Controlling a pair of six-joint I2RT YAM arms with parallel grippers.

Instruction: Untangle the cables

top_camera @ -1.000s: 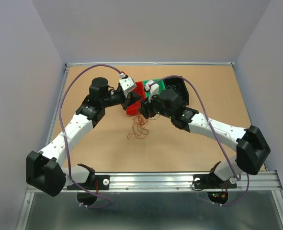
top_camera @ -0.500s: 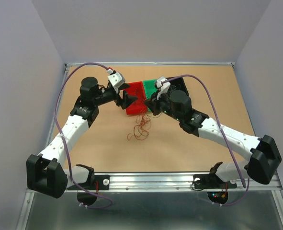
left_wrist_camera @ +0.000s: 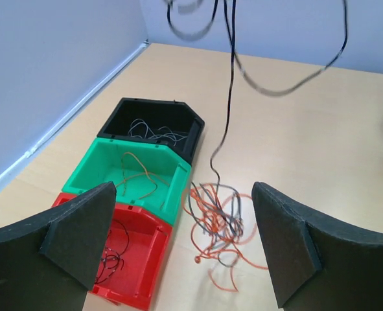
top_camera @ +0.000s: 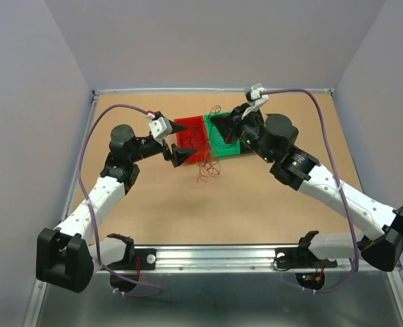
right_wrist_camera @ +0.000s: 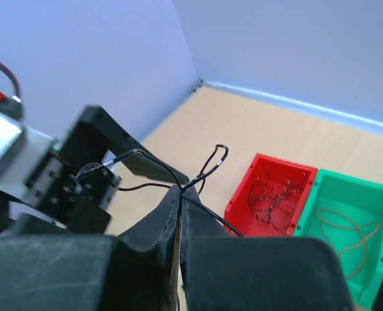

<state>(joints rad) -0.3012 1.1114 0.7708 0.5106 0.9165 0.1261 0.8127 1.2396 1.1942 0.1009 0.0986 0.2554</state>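
Cables (left_wrist_camera: 218,223) sit in a messy orange-grey heap on the tan wooden tabletop (top_camera: 153,204), at 6 o'clock from the red bin (top_camera: 187,129). Right gripper (right_wrist_camera: 178,194) is pinched on a black wire (right_wrist_camera: 221,148), left gripper (left_wrist_camera: 185,227) gapes wide. Pale lavender walls (top_camera: 208,41) all round.

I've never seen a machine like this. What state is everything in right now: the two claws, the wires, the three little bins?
left gripper: open, empty.
right gripper: shut on a black wire.
black wire: pinched, hanging in the air.
tangle of wires: loose on the table, beside the bins.
red bin: holds dark wires.
green bin: holds an orange wire.
black bin: holds pale wires.
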